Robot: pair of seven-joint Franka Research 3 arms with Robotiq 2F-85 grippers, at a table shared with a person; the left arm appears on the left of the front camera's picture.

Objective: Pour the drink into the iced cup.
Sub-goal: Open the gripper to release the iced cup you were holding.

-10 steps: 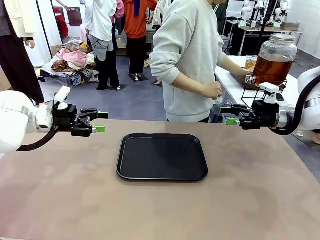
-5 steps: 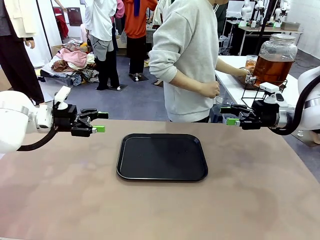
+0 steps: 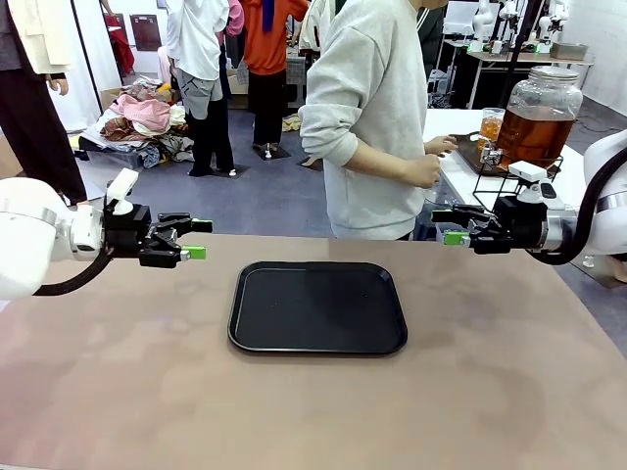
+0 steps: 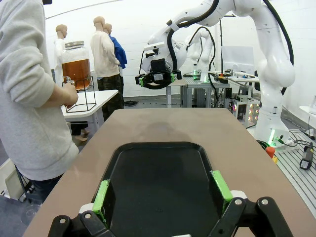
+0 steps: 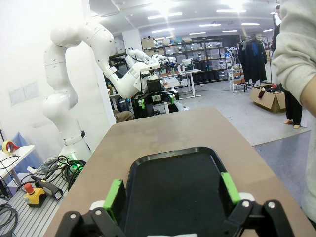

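Observation:
The drink is amber liquid in a big glass dispenser jar (image 3: 537, 122) (image 4: 76, 66) on a white side table at the far right. A small glass (image 3: 491, 123) with amber contents stands beside the jar. The iced cup is out of view. My left gripper (image 3: 199, 238) (image 4: 160, 192) hovers open and holds nothing, left of the black tray (image 3: 317, 306). On the tray's right side my right gripper (image 3: 446, 224) (image 5: 173, 195) also hangs open and bare. A person in a grey sweatshirt (image 3: 367, 108) stands at the far edge, with one hand (image 3: 441, 145) stretched toward the jar.
The tray (image 4: 158, 182) (image 5: 173, 187) lies bare in the table's middle, brown tabletop all around it. The jar rests on a black wire stand (image 3: 500, 186) close behind my right gripper. Other people stand farther back.
The person has drawn the hand back from the dispenser's tap and shifted slightly right. Both arms have stayed still with their jaws open.

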